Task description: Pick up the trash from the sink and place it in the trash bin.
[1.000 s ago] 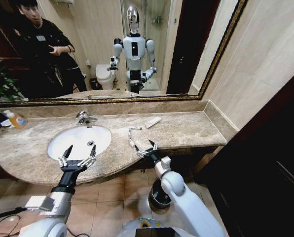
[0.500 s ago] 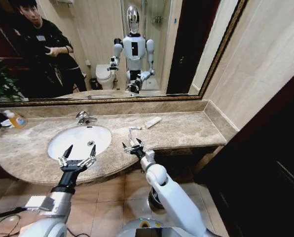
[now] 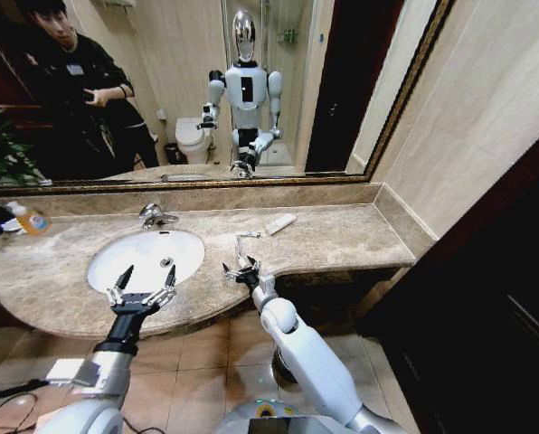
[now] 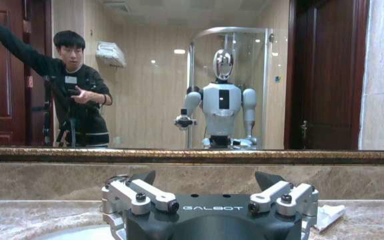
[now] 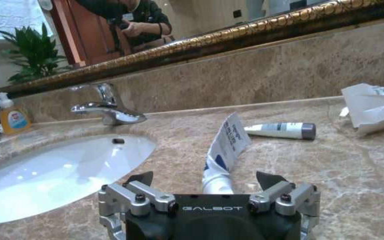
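Note:
The white oval sink (image 3: 116,262) is set in the beige marble counter, and its bowl (image 5: 52,172) shows bare. The trash lies to the right of it: a flat white tube with blue print (image 5: 224,146), a small tube with a grey cap (image 5: 279,130) and a white packet (image 3: 280,223) (image 5: 375,107). My right gripper (image 3: 241,270) (image 5: 205,178) is open, low over the counter, with the near end of the flat tube between its fingers. Over the sink's front rim, my left gripper (image 3: 143,290) (image 4: 205,176) hangs open and holds nothing. My right arm mostly hides the trash bin (image 3: 277,369) on the floor.
A chrome faucet (image 3: 155,215) stands behind the sink. A bottle of orange liquid (image 3: 32,220) sits at the counter's far left by a plant (image 5: 35,50). The mirror spans the back wall. A dark door panel (image 3: 486,298) closes the right side.
My right arm has swung left and forward along the counter's front edge, bringing its open gripper up to the flat tube. The left arm has stayed put.

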Controlling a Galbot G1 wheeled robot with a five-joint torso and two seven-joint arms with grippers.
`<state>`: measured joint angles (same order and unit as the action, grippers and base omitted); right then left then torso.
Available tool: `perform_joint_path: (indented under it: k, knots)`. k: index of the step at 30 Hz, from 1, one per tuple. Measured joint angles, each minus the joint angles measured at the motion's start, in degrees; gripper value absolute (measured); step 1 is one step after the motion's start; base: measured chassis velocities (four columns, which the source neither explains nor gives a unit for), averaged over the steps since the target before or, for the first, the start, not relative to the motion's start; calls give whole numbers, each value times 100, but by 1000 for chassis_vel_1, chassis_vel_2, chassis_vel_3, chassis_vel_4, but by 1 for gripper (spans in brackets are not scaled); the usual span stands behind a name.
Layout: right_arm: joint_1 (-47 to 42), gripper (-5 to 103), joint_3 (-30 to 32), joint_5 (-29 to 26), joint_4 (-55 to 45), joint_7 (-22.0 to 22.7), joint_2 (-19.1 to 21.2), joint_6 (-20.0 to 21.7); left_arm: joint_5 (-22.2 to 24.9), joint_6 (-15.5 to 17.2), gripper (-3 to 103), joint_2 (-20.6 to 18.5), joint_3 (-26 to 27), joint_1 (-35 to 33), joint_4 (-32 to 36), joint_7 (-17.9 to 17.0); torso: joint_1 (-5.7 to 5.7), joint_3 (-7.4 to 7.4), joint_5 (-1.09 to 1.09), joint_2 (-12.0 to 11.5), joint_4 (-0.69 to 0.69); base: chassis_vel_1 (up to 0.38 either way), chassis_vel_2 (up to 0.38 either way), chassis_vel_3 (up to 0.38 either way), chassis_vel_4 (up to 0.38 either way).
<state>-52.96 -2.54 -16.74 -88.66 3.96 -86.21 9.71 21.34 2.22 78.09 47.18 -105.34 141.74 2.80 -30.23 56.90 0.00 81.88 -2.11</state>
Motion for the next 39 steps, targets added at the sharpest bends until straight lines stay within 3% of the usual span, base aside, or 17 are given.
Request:
perform_joint_path:
  k: [5,9,10,11,14,17,19,22,23,39]
  knots:
    - [-12,79,-47,-11,-33,-4,64,-13,0,0,100,0,0,0,0,0,0,0,0,0,0,0,0,0,0]
    - [-20,74,-58,-10,-29,-15,62,-23,0,0,100,0,0,0,0,0,0,0,0,0,0,0,0,0,0]
    - [-20,63,-59,-9,-10,-18,55,-30,0,0,100,0,0,0,0,0,1,0,0,0,0,0,0,0,0]
    - [-18,63,-59,-9,0,-18,53,-33,0,0,100,0,0,0,0,0,1,0,0,0,0,0,0,0,0]
    - [-5,47,-59,-9,6,-15,80,-37,0,0,100,0,0,0,0,0,1,0,0,0,0,0,0,0,0]
    - [-2,41,-59,-13,-5,-13,100,-38,0,0,100,0,0,0,0,0,1,0,0,0,0,0,0,0,0]
    - [-5,31,-56,-52,-43,-9,134,-39,0,0,100,0,0,0,0,0,1,0,0,0,0,0,0,0,0]
    - [-22,26,-51,-78,-78,-9,153,-46,0,0,100,0,0,0,0,0,1,0,0,0,0,0,0,0,0]
    - [-44,20,-40,-87,-107,-13,170,-62,0,0,100,0,0,0,0,0,1,0,0,0,0,0,0,0,0]
    - [-361,18,45,-77,-663,0,403,-91,0,0,100,0,0,0,0,0,1,0,0,0,0,0,0,0,0]
